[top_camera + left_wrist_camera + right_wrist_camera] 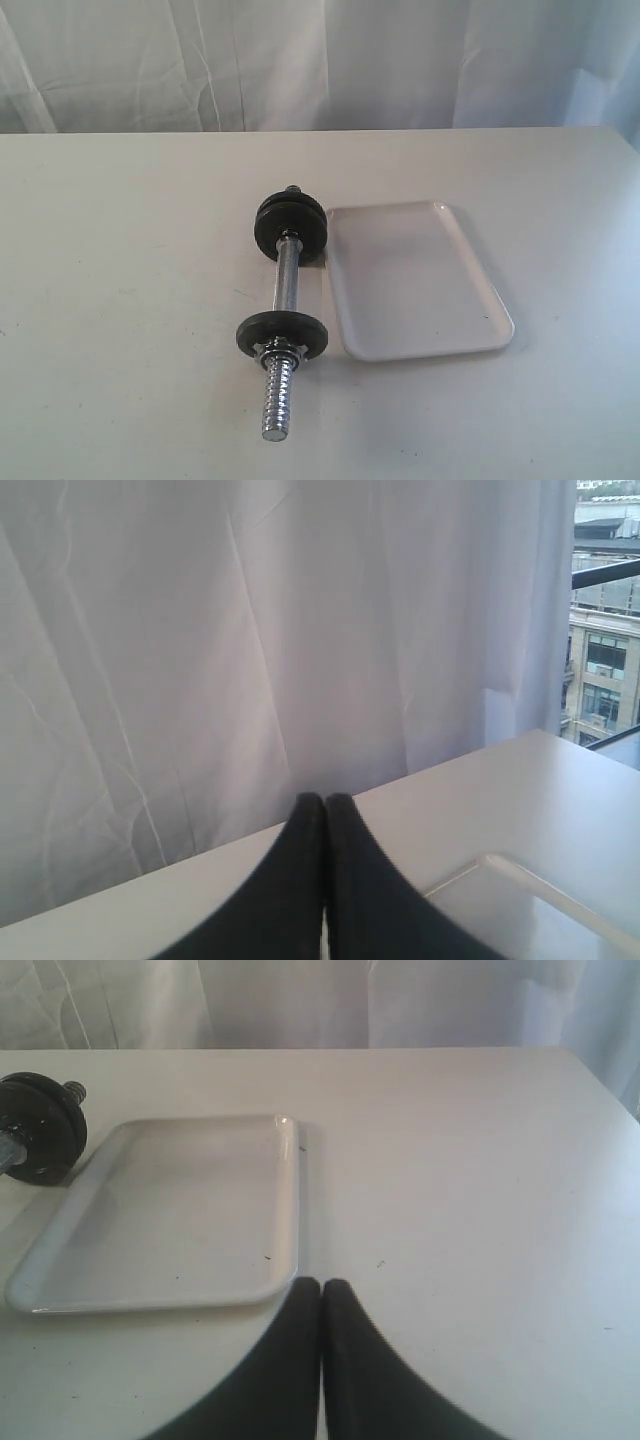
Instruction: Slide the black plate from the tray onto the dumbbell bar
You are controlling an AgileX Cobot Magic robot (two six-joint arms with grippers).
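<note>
The dumbbell bar [286,275] lies on the white table, running from far to near just left of the tray [410,280]. The black plate [283,335] sits on the bar near its front threaded end, with a chrome collar nut [277,350] in front of it. The tray holds nothing. My left gripper [325,800] is shut and empty, raised and facing the curtain, with a corner of the tray [540,910] below it. My right gripper [321,1285] is shut and empty, raised above the table, short of the tray [170,1220]. Neither gripper shows in the exterior view.
Two other black discs [290,225] are stacked at the bar's far end; they also show beside the tray in the right wrist view [40,1125]. A white curtain [320,60] hangs behind the table's back edge. A window with buildings [605,660] shows past the curtain.
</note>
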